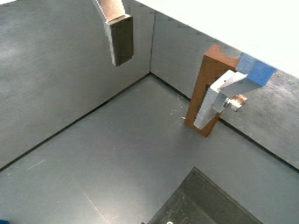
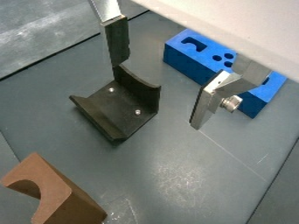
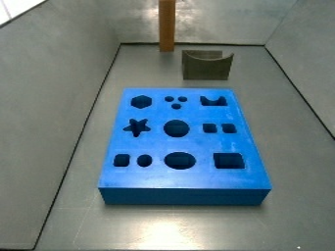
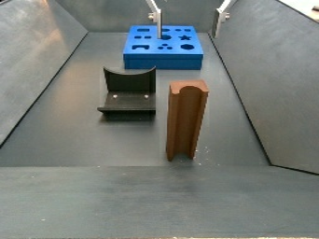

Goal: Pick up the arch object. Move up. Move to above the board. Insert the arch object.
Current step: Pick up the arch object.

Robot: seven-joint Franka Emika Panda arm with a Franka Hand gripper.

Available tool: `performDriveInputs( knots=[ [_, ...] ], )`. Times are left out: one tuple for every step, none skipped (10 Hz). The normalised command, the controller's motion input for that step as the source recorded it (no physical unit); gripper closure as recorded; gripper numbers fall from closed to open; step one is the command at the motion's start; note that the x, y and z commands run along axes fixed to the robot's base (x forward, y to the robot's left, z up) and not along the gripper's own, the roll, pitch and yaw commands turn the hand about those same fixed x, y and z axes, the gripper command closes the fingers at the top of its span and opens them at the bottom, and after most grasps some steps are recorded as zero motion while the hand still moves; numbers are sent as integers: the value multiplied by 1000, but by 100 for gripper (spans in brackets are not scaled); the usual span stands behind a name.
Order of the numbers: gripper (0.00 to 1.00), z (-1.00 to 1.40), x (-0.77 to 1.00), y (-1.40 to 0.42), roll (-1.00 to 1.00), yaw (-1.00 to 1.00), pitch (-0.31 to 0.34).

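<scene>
Orange-brown arch object stands close to end effector; fingers spread, near fixture.

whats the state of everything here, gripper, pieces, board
gripper: open, empty, raised in the air near the arch object and fixture
arch object: orange-brown, standing upright on end, scoop on top, not held
board: lying flat, every cut-out empty
fixture: standing apart from the arch object, nothing in it
</scene>
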Motion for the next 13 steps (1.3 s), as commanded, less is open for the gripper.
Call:
performDriveInputs(
  knots=[
    [0, 0, -137, 0, 0, -20, 0],
    [0, 0, -426, 189, 0, -157, -47],
    [0, -137, -229, 680, -7, -49, 0],
    [0, 0, 0, 871, -104, 0, 10],
    [0, 0, 334, 823, -99, 0, 57],
    [0, 0, 566, 723, -70, 6, 96],
    [0, 3, 763, 637, -76, 0, 113],
    [0, 3, 791, 611, -86, 0, 101],
    [0, 0, 640, 611, -40, 51, 76],
    [0, -209, 283, 509, 34, 57, 43],
    [0, -294, 151, 474, 36, 0, 26],
    [0, -326, 0, 374, 24, 0, 0],
    [0, -466, -3, 260, 111, 0, -26]
  ],
)
